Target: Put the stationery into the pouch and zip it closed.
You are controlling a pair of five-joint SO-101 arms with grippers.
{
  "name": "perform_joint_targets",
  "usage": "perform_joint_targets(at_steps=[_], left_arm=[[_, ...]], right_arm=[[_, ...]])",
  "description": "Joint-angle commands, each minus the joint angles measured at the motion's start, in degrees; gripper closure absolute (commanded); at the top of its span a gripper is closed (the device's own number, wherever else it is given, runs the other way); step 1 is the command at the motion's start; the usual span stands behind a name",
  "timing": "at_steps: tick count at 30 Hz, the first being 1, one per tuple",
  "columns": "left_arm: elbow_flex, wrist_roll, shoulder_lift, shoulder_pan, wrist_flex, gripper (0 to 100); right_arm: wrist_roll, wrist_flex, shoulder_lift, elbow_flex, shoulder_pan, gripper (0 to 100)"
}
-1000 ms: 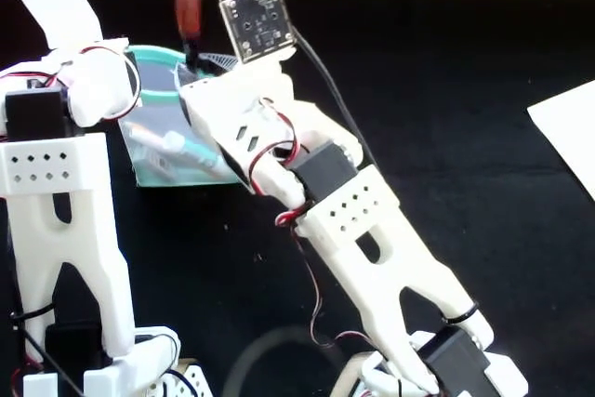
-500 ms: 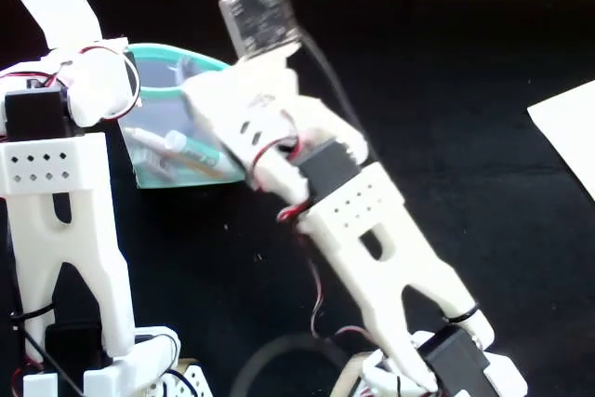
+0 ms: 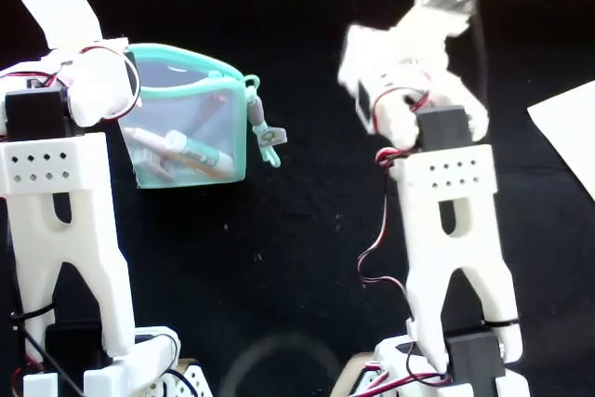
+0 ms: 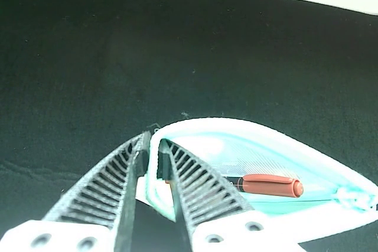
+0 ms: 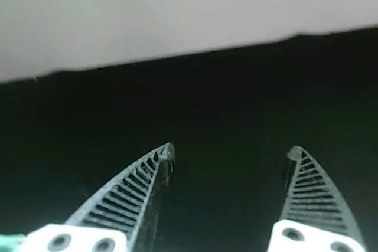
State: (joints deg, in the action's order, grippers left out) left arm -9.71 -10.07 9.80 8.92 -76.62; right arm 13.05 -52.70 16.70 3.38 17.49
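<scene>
Your left gripper (image 4: pixel 152 137) is clamped on the rim of the teal pouch (image 4: pixel 266 149), with the rim pinched between its fingers. Just beyond the fingertips, a red pen (image 4: pixel 269 186) lies inside the pouch. From above, a white marker (image 3: pixel 191 151) with a teal label sits inside too; its print is too small to read. The zip pull (image 3: pixel 263 132) hangs at the pouch end away from that gripper. Your right gripper (image 5: pixel 230 154) is spread wide over the black counter (image 5: pixel 236 87), well apart from the pouch.

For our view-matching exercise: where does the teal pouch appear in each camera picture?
High view: pouch upper left, against the left arm.
Left wrist view: its rim pinched in the left claw.
Right wrist view: teal sliver at the frame edge, probably it.
Shared landmark: the black table and its pale far border.
</scene>
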Motion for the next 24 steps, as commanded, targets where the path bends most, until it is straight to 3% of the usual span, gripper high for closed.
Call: perform_joint_targets(at_steps=[1, 12, 14, 24], left_arm=[[1.80, 0.70, -0.75, -0.22, -0.18, 99], [1.80, 0.53, -0.75, -0.22, -0.18, 99], [1.80, 0.53, -0.75, -0.22, -0.18, 99], [1.19, 0.53, -7.34, -0.22, -0.18, 99]], right_arm=[[-0.97, 0.84, 2.51, 11.12, 1.80, 70.9], [-3.78, 31.78, 9.10, 46.90, 13.67, 71.0], [-7.21, 34.51, 10.86, 50.86, 15.69, 71.0], [-9.41, 46.46, 7.60, 54.11, 18.51, 71.0]])
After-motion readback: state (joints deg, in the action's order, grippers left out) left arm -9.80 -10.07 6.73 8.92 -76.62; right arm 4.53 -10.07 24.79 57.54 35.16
